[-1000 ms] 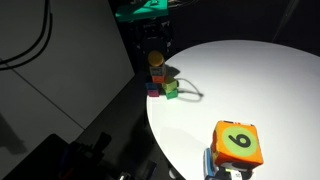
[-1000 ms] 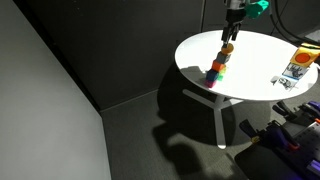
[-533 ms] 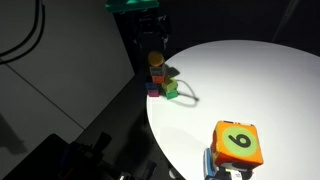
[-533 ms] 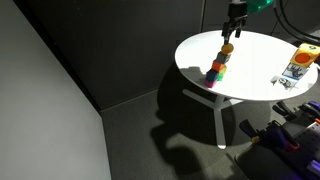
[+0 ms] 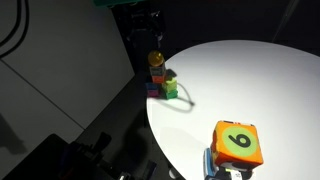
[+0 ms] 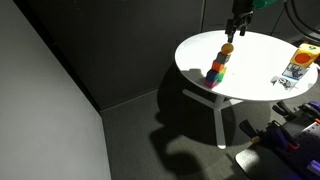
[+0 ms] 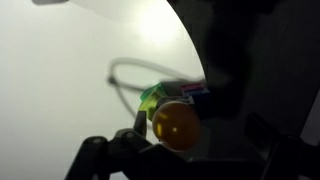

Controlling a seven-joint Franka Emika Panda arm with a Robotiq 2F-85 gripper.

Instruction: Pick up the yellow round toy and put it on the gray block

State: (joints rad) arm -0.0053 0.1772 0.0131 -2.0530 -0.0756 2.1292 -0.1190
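Pincer, released and empty, hangs just above the yellow round toy — perched atop the block stack.

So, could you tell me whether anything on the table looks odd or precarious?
Only the yellow round toy: it is perched on small blocks near the table edge and might roll off.

yellow round toy: atop block stack | pincer: jaws spread, above it, apart
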